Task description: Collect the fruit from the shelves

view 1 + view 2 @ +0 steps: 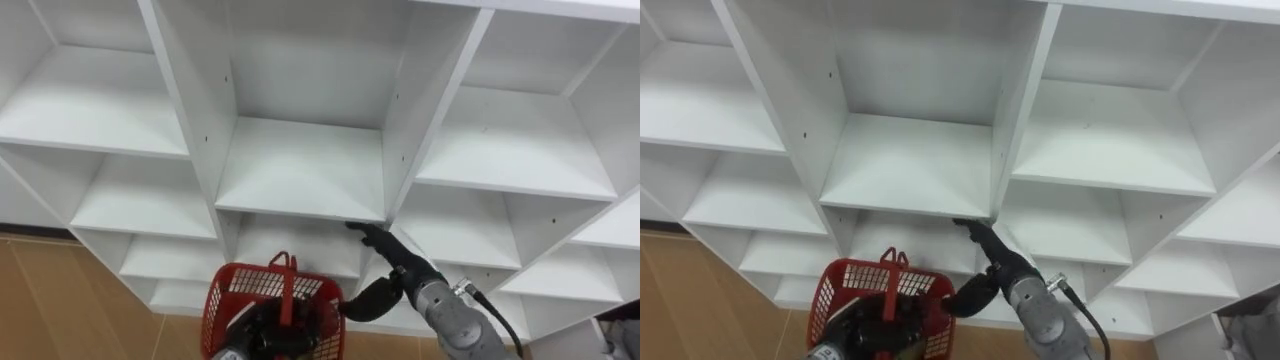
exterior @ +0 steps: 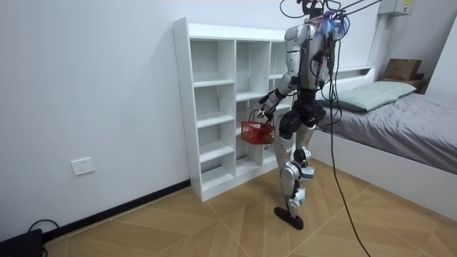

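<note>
Reaching closet shelf edge (image 1: 300, 213) — right hand (image 1: 390, 248), fingers straight; left hand (image 2: 264, 110) over red basket (image 1: 262, 290), at its handle, grip unclear.

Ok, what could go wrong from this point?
The right hand has straight fingers at the front edge of a shelf; pushing on could jam them against that edge rather than entering a compartment. The basket, at the left hand, hangs close to the lower shelves and might knock them. The compartments in view look bare, so the reach may find nothing.
</note>
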`<state>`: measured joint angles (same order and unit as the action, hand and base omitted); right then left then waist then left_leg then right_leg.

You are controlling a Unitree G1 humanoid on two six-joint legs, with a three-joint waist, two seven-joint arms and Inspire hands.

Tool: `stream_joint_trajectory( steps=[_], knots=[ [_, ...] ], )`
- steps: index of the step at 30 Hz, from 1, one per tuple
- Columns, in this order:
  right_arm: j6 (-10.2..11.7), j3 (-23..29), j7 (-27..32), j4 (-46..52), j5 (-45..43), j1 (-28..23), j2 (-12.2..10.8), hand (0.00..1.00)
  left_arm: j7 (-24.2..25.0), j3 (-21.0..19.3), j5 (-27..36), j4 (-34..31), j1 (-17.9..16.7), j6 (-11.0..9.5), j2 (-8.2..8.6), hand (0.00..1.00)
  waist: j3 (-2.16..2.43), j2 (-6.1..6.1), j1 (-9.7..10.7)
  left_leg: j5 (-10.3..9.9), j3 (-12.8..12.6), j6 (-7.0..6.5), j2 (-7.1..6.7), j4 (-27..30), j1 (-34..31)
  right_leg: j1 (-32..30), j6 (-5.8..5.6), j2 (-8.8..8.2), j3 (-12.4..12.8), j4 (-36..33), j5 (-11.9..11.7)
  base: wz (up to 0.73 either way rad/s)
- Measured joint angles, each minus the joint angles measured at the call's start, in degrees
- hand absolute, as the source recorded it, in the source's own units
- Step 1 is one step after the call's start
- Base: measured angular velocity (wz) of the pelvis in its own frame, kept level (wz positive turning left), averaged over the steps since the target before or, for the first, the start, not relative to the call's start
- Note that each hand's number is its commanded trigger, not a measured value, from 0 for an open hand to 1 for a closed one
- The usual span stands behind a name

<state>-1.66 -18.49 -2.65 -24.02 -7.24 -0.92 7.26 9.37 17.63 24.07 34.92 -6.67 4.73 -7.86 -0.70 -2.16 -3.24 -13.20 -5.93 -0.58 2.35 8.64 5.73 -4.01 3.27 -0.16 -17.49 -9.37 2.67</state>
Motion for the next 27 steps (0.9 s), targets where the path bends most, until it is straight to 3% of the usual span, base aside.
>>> stream_joint_trajectory(
  steps=[4,8,10,12,15,21,27],
  knots=[
    [0.61,2.51,1.42,-0.02,8.92,-3.22,0.13,0.0,-2.38,-3.15,-0.02,0.41,-1.61,0.0,-0.52,1.0,-0.16,0.53,0.48,0.0,-0.04,0.0,-0.03,-0.01,0.07,0.0,-0.11,-0.04,0.06,-0.02,0.11,0.0],
    [1.1,6.76,2.04,-0.07,11.67,-5.16,0.74,0.0,-3.21,-8.34,-1.16,3.49,-1.98,-0.65,-0.5,1.0,-0.09,0.88,1.27,0.0,-0.48,0.0,0.02,-0.21,0.68,0.2,-0.07,-0.02,0.51,-0.37,0.23,-0.05],
    [2.84,9.02,3.49,-1.16,12.17,-5.81,2.02,0.0,-4.37,-10.45,-1.22,5.76,-2.19,-1.03,-0.64,1.0,0.08,1.33,1.57,0.0,-1.38,0.0,0.06,-0.29,1.56,0.72,-0.07,0.12,1.18,-0.4,0.23,-0.14],
    [3.4,10.09,4.52,-3.06,12.36,-6.11,2.61,0.0,-5.16,-10.92,-1.22,7.08,-2.46,-1.24,-0.74,1.0,0.39,1.64,1.59,-0.01,-1.95,0.0,0.07,-0.4,2.23,1.14,-0.13,0.28,1.69,-0.44,0.31,-0.14],
    [3.58,11.6,5.4,-5.26,13.33,-6.29,2.59,0.0,-5.53,-11.52,-1.22,9.03,-2.37,-2.23,-0.74,1.0,0.51,1.91,2.13,-0.03,-2.06,-0.01,0.05,-1.01,2.85,1.3,-0.11,0.32,1.81,-0.75,0.46,-0.02],
    [3.64,12.98,6.41,-9.15,14.53,-6.34,2.52,0.0,-6.35,-13.34,-1.28,13.71,-2.57,-2.44,-0.74,1.0,0.44,2.04,2.2,-0.09,-2.49,0.01,0.04,-1.17,2.99,1.03,0.04,0.43,2.36,-1.28,0.52,-0.04],
    [4.78,13.6,7.77,-12.97,21.11,-6.54,2.47,0.0,-6.6,-15.18,-2.31,15.8,-3.0,-2.59,-0.66,1.0,0.5,1.99,2.51,-0.1,-2.44,0.05,0.11,-1.15,3.01,1.11,0.15,0.52,2.39,-1.24,0.45,0.0]
  ],
)
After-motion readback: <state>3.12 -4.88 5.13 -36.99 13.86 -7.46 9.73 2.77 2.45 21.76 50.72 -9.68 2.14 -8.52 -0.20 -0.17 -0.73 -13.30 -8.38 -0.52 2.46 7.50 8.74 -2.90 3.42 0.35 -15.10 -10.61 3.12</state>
